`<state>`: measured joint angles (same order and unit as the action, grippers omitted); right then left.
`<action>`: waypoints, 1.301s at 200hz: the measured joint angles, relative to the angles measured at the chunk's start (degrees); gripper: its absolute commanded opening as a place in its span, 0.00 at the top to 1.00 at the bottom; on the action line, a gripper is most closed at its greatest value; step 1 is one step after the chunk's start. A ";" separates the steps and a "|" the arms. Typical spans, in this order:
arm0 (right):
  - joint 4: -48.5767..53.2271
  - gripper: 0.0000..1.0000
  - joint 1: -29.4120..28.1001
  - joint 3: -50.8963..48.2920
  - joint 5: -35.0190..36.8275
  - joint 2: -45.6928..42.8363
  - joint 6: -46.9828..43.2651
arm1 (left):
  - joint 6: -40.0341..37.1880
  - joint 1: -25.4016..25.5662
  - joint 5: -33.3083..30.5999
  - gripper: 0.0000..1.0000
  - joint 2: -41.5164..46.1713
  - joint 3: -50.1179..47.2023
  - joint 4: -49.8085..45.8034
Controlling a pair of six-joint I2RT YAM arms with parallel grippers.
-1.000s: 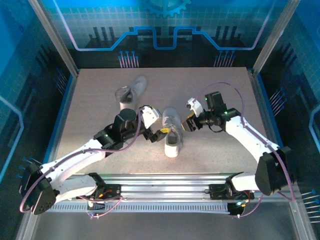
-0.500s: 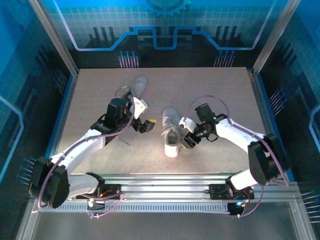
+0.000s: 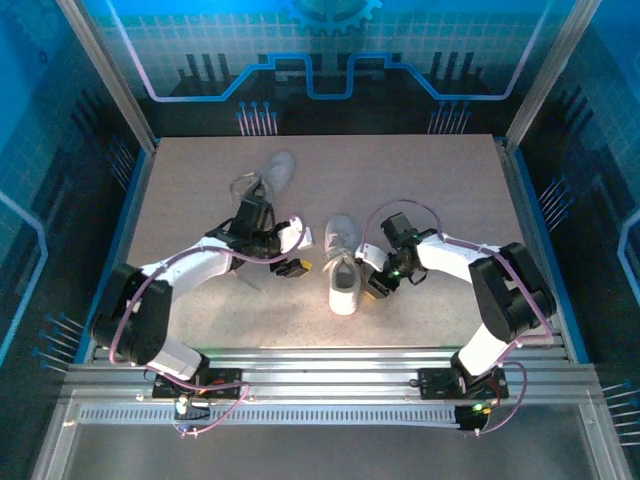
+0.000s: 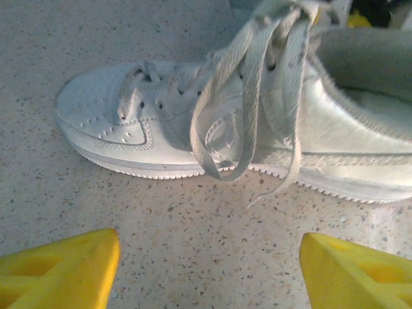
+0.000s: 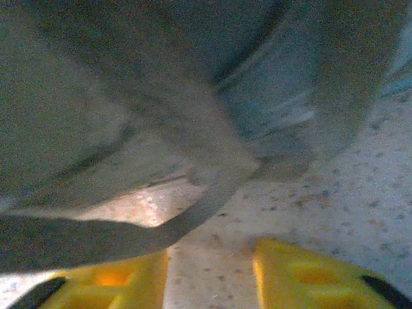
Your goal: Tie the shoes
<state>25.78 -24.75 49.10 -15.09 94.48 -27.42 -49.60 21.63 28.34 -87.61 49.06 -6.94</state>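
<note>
One of the shoes (image 3: 343, 265), a white sneaker, lies mid-table with its heel towards the near edge. Its pale laces (image 4: 248, 96) hang loose in a loop over the side. The other shoe (image 3: 268, 180) lies at the back left. My left gripper (image 3: 296, 264) hovers above the table just left of the near shoe. Its yellow fingertips (image 4: 58, 267) stand wide apart and open, with bare table between them (image 4: 209, 270). My right gripper (image 3: 377, 282) is pressed close to the shoe's right side (image 5: 129, 96). It is open with a narrower gap (image 5: 209, 277). A lace (image 5: 193, 215) crosses just above its left fingertip.
The speckled table (image 3: 430, 180) is walled by metal frame posts and blue panels, with a rail (image 3: 330, 385) along the near edge. Both arms fold inwards over the front half. Free room lies at the back right.
The right gripper swung down and in against the near shoe's right side. The left gripper drew back left from the shoe, then came lower beside it.
</note>
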 measured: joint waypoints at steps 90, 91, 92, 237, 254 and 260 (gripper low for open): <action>-4.48 0.95 -0.11 -1.99 3.34 -2.99 0.20 | -8.50 2.27 -0.20 0.24 -11.28 8.28 1.27; -4.46 0.95 -0.11 -1.99 3.34 -3.04 0.20 | -8.52 2.32 -0.20 0.24 -11.32 8.33 1.27; -4.46 0.95 -0.11 -1.99 3.37 -3.08 0.20 | -8.63 2.47 -0.17 0.24 -11.41 8.37 1.25; -2.54 1.00 -0.87 -1.99 9.22 -11.06 1.49 | -10.73 6.08 -1.49 0.88 -12.37 8.90 0.31; -2.40 1.00 -0.92 -2.19 10.43 -13.35 1.77 | -10.80 6.08 -1.55 0.92 -10.71 8.87 -0.76; -2.43 1.00 -0.92 -2.27 10.47 -13.70 1.88 | -10.84 6.03 -1.55 0.94 -9.99 8.87 -0.94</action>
<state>23.35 -25.67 46.83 -4.62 80.77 -25.54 -60.45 27.66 26.79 -97.60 57.93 -7.88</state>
